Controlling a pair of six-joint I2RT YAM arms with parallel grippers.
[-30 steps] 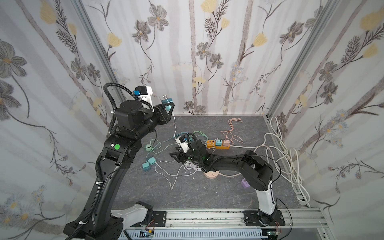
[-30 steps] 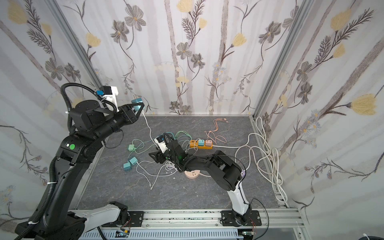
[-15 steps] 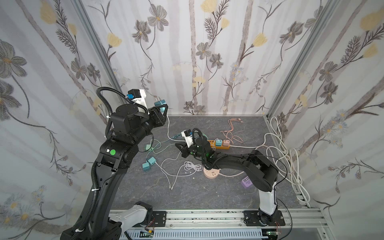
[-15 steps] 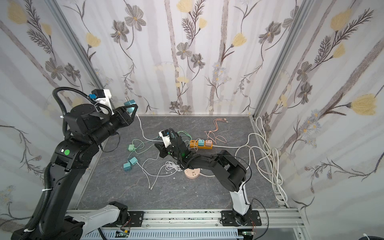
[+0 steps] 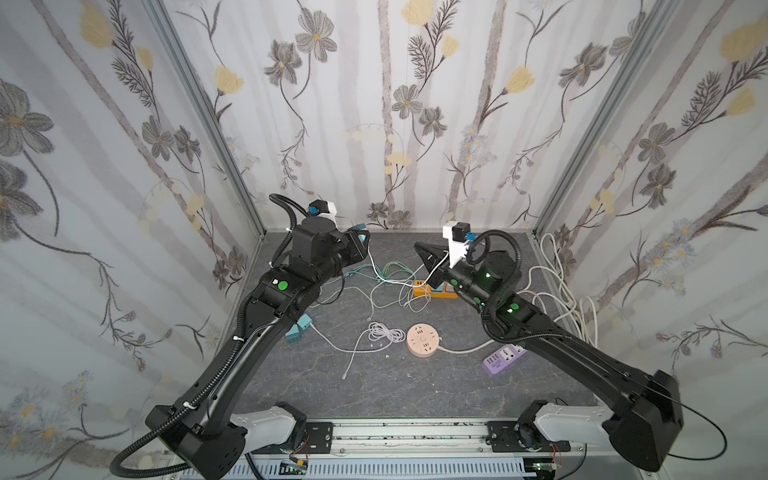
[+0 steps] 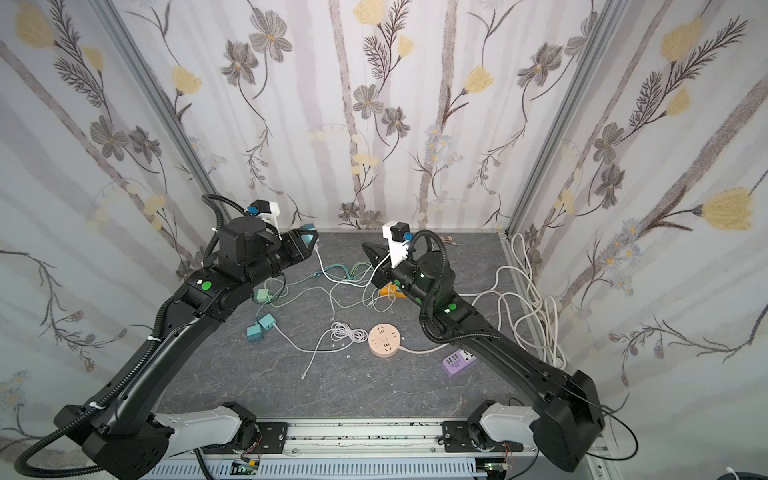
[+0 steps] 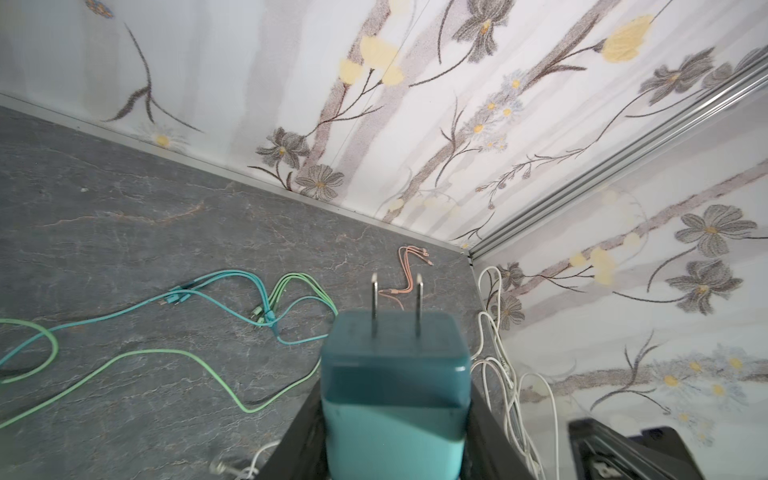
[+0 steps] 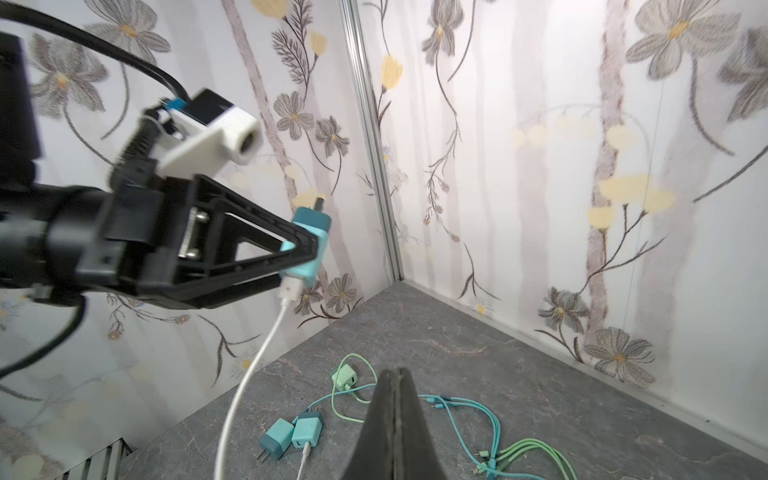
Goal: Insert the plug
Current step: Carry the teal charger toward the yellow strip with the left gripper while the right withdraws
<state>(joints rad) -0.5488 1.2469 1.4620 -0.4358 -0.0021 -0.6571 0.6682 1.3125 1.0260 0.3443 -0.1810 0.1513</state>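
Observation:
My left gripper (image 5: 360, 240) (image 6: 309, 241) is raised near the back left corner and shut on a teal plug (image 7: 395, 365). The plug's two metal prongs (image 7: 419, 299) point away from the gripper. The right wrist view shows the plug (image 8: 309, 241) between black fingers (image 8: 266, 237), with a white cable (image 8: 249, 361) hanging from it. My right gripper (image 5: 419, 247) (image 6: 366, 247) (image 8: 395, 376) hangs above the middle back, shut and empty. An orange power strip (image 5: 432, 289) (image 6: 390, 290) lies beneath the right arm.
A round peach socket (image 5: 422, 340) and a purple power strip (image 5: 503, 357) lie on the grey floor. Spare teal chargers (image 5: 299, 328) (image 8: 291, 432), a green charger (image 8: 345, 379) and loose cables (image 7: 270, 299) lie at left and centre. White cord coils (image 5: 569, 299) run along the right wall.
My right gripper has shut and drawn back to the right and upward from the cable tangle. My left gripper, still holding the plug, has shifted slightly right and lower.

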